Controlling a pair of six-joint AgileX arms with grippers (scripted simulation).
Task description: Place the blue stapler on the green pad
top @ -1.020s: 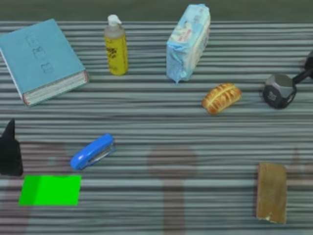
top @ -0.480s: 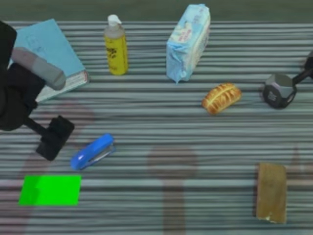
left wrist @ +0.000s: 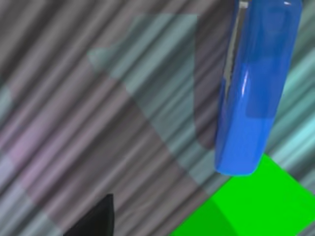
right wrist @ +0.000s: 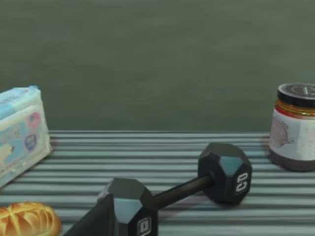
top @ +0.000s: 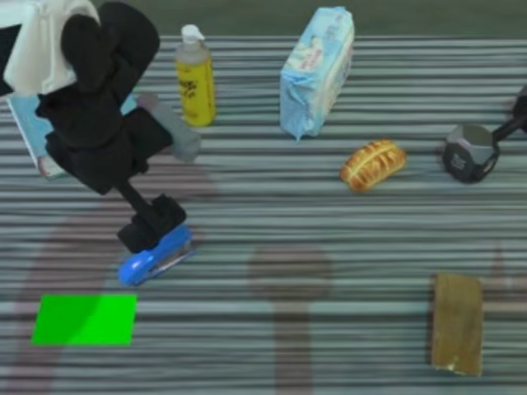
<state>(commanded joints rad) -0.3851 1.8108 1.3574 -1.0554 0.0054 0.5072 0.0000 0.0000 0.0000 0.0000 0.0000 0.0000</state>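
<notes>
The blue stapler (top: 156,255) lies flat on the striped table at the front left, slanting up to the right. The green pad (top: 85,319) lies flat just in front of it and to the left, apart from it. My left gripper (top: 151,224) hangs directly over the stapler's rear side, open and holding nothing. In the left wrist view the stapler (left wrist: 256,88) lies past one black fingertip (left wrist: 97,220), with a corner of the pad (left wrist: 256,206) beside it. My right arm is outside the top view; its wrist view shows one black fingertip (right wrist: 96,219) with open space beside it.
A light-blue book (top: 33,132) lies half under my left arm. A yellow bottle (top: 195,78) and a wipes pack (top: 317,70) stand at the back. A bread roll (top: 373,164) and a dumbbell (top: 471,151) are on the right, a wooden block (top: 457,322) front right, and a jar (right wrist: 295,128).
My left arm has swung in from the table's left edge and now stands over the stapler. The stapler, the pad and the other things have not moved.
</notes>
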